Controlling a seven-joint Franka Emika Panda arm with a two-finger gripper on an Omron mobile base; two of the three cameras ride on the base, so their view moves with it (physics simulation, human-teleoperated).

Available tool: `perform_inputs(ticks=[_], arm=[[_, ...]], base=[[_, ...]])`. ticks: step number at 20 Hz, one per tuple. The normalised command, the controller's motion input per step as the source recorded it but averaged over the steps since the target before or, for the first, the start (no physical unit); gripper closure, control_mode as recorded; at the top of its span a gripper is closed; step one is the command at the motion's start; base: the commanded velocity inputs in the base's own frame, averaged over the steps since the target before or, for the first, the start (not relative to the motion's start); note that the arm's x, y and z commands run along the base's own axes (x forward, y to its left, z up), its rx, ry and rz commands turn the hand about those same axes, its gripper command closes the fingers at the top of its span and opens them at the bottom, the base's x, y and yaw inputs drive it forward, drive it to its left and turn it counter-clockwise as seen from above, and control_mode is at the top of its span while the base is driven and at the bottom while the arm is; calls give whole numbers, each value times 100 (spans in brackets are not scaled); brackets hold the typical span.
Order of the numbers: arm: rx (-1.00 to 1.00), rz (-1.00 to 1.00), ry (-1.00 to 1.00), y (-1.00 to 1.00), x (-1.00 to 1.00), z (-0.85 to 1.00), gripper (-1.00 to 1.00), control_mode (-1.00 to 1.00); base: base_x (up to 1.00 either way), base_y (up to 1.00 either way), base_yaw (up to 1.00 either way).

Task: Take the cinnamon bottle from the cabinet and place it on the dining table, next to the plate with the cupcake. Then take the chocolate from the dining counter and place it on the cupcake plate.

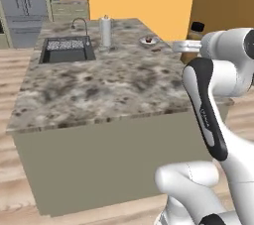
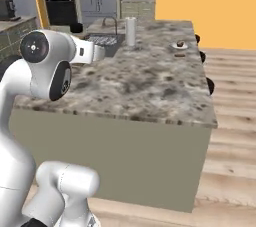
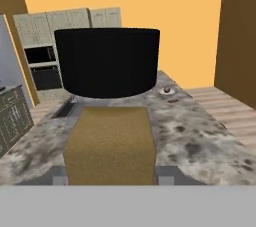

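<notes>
Cinnamon bottle (image 3: pixel 109 121) sits upright, pinched in the pincer (image 3: pixel 111 178); arm raised level over the bench's (image 1: pixel 99 85) right side.

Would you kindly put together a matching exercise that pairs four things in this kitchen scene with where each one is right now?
Things:
1. cinnamon bottle
2. cupcake plate
3. paper towel roll
4. sink

Places:
A. set into the counter's left end
B. held in the gripper, above the counter
C. far right part of the counter
D. upright beside the faucet

Pairs: 1-B, 2-C, 3-D, 4-A
</notes>
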Motion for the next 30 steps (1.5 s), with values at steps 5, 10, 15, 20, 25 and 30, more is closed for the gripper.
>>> perform_inputs(ticks=[5, 10, 15, 20, 25, 30], arm=[[0, 0, 0, 0, 0, 0, 100, 100], [0, 0, 0, 0, 0, 0, 100, 100], [0, 0, 0, 0, 0, 0, 100, 100], [0, 0, 0, 0, 0, 0, 100, 100], [0, 0, 0, 0, 0, 0, 100, 100], [0, 0, 0, 0, 0, 0, 100, 100]], base=[[5, -100, -30], [26, -100, -23], [64, -100, -5], [78, -100, 4], [84, -98, 21], [91, -77, 38]])
